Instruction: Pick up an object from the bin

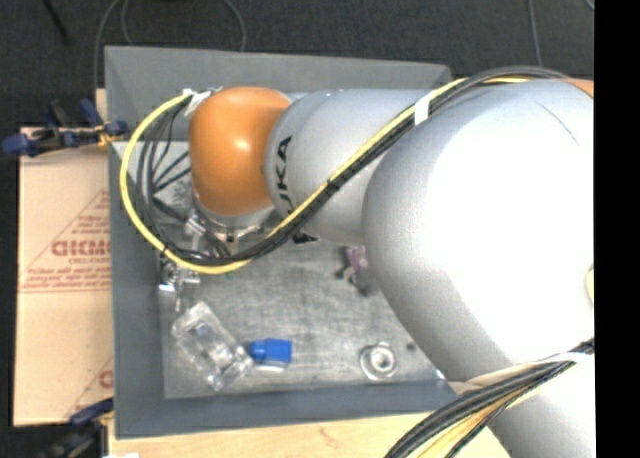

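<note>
A crinkled clear plastic piece lies near the grey metal bin's lower-left corner, just below the end effector (apart or together, I cannot tell). Just beside it lies a small blue block; farther right, a shiny metal ring.

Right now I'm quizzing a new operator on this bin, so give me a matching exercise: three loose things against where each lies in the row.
Things:
1 clear plastic packet
2 blue cap
3 silvery ring

Places, as the camera sees them:
A furthest right
B between the other two
C furthest left

Pairs: 1-C, 2-B, 3-A
</note>
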Action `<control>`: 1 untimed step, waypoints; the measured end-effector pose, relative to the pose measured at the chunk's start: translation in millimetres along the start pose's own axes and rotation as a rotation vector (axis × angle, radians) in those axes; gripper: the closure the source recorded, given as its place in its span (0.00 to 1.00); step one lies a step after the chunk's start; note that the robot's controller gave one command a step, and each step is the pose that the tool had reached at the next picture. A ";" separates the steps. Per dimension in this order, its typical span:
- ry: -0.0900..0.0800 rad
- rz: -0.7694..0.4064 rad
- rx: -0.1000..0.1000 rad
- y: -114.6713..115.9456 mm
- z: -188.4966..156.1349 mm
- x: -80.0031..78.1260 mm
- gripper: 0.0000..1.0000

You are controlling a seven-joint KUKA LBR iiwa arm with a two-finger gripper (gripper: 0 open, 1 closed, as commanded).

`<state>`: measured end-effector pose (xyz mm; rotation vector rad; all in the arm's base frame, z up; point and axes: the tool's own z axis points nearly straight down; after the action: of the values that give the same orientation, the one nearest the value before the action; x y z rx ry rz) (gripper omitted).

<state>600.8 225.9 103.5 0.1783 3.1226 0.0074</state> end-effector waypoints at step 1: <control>-0.038 -0.282 -0.018 1.5 -9.0 20.5 0.00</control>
<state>580.4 229.7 112.2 -0.2587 3.0774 0.0282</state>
